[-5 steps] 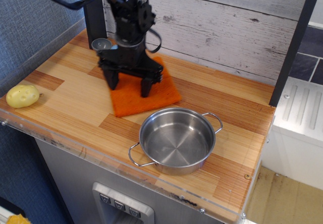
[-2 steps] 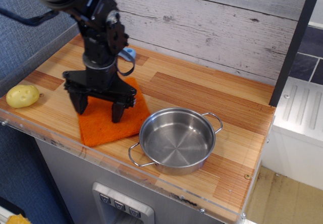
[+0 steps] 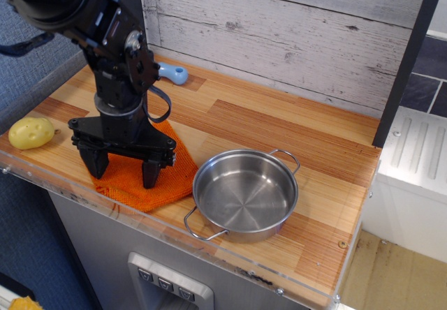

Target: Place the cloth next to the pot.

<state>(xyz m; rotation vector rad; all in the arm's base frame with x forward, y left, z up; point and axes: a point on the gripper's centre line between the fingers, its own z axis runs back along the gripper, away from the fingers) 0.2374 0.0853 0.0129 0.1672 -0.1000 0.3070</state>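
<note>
Since a moment ago the cloth (image 3: 150,181) has slid toward the front edge, now touching the pot (image 3: 244,195) at its 9 o'clock. Gripper (image 3: 120,167) fingers are apart, pressing it down. Placement looks unfinished; the gripper is still moving.

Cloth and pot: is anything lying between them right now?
Nothing. In the observation view the cloth lies just left of the pot, its right edge at the pot's wall with no object in between. The gripper stands over the cloth, jaws spread.
</note>
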